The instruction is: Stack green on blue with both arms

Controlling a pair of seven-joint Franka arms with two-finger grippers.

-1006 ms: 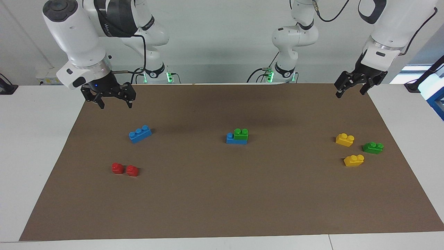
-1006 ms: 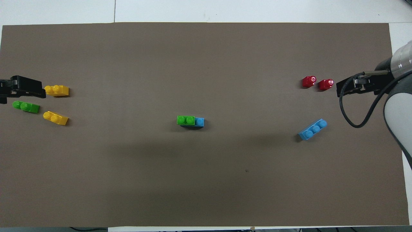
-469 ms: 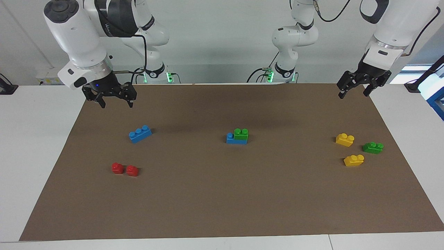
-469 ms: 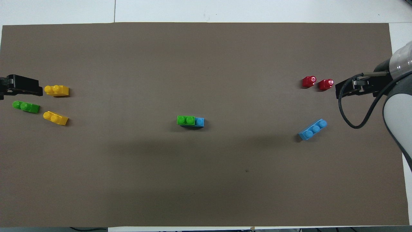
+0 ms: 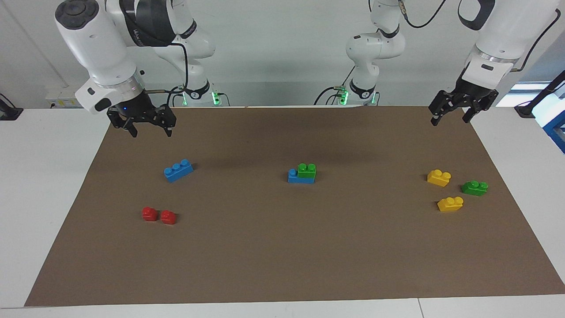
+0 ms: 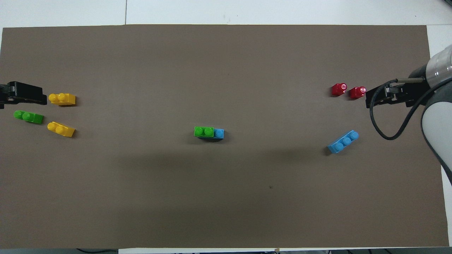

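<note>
While sitting on the blue [image 5: 293, 175] at mid-table, about midway between the short edges and slightly nearer the robots' long edge, the green [image 5: 306, 170] is covering two of the three studs and leaving one stud bare toward the right arm's end. Its edges are appearing flush with the brick below in the overhead view, so the stack is judged complete.

Both arms are hanging clear of it. Right gripper [image 5: 147, 128] is hovering near the middle of the mat's short edge at the right arm's end, fingers spread apart and holding nothing. Left gripper [image 5: 451, 115] is hovering near the middle of the short edge at the left arm's end, fingers likewise spread and empty.

A second blue brick [image 5: 178, 170] is lying loose toward the right arm's short edge, with two red pieces [image 5: 159, 215] farther from the robots. Two yellow bricks [image 5: 444, 190] and a darker green brick [image 5: 474, 187] are lying grouped toward the left arm's short edge.

The step in hand is judged to be the retreat to rest. Doing it well is meaning keeping each gripper high and near its own short edge, sweeping nowhere across mid-table, since the stack is light and a brushing finger or cable could be shifting or toppling it. The loose bricks under each gripper's path are also wanting clearance.
</note>
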